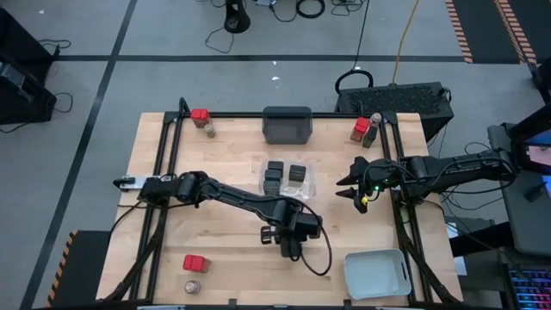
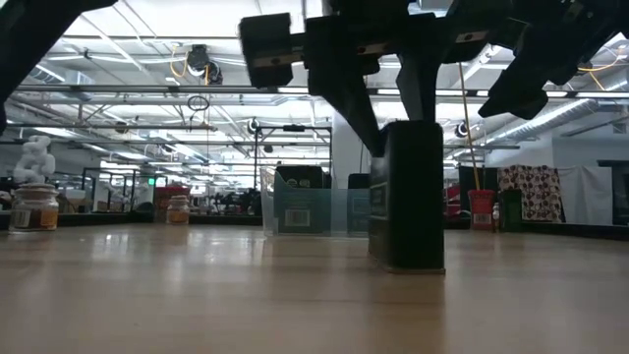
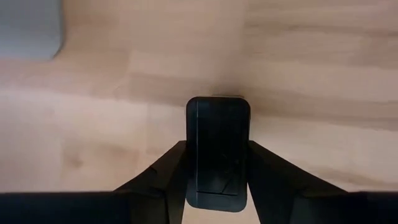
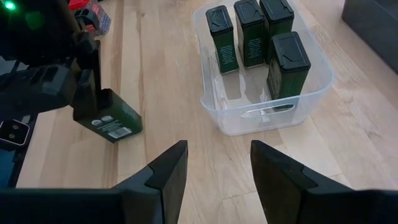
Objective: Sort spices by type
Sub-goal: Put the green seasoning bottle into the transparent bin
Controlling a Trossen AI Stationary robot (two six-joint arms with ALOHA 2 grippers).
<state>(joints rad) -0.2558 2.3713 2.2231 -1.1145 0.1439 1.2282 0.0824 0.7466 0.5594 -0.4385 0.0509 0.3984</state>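
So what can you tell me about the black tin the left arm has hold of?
The black tin is a tall boxy container with rounded corners and a dark, slightly glossy top; the right wrist view shows a pale printed label on one side. It stands upright with its base on the wooden table, clamped at both sides by the left tool. It sits on open table in front of the clear tray, apart from the four matching tins there.

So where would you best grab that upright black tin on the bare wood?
From straight above, fingers on its two broad flat faces near the top. The black tin stands upright, and the left gripper is shut on it just so.
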